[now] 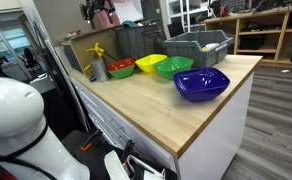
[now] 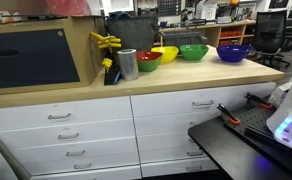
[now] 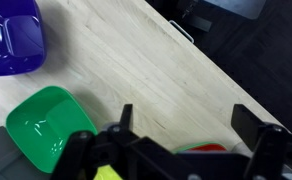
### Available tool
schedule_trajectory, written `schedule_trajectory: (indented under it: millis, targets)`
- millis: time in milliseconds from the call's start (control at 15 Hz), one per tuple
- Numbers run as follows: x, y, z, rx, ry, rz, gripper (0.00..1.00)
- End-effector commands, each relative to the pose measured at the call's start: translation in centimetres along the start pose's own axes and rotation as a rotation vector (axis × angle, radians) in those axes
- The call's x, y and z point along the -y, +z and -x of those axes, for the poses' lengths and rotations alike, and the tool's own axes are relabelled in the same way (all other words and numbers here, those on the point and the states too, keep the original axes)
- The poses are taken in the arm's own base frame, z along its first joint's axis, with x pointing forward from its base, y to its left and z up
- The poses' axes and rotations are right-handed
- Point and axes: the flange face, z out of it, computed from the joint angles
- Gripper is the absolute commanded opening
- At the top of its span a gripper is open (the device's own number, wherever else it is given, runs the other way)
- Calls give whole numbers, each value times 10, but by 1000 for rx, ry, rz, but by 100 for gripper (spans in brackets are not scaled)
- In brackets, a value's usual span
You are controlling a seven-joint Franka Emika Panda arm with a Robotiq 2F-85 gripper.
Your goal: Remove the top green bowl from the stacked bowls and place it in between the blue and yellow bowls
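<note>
A plain green bowl (image 1: 173,68) (image 2: 193,51) (image 3: 46,125) rests on the wooden counter between the yellow bowl (image 1: 151,63) (image 2: 166,52) and the blue bowl (image 1: 201,85) (image 2: 234,51) (image 3: 11,40). The stacked bowls (image 1: 121,67) (image 2: 146,58), green outside with red showing inside, stand beside the yellow bowl. In the wrist view their rim (image 3: 201,148) peeks out low between my fingers. My gripper (image 3: 186,120) hangs open high over bare wood, holding nothing and touching no bowl. In an exterior view it shows at the top (image 1: 102,13).
A grey bin (image 1: 198,45) stands behind the green and blue bowls. A silver cup (image 2: 127,64) and a yellow object (image 1: 96,50) sit by the stack near a wooden box. The counter's front edge (image 3: 201,60) runs close to the bowls, with drawers (image 2: 66,135) below.
</note>
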Motion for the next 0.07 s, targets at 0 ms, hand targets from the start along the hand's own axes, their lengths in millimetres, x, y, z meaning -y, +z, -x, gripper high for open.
schedule_trajectory:
  millis: [0]
  targets:
    - [0,0,-1,3,0,0,100]
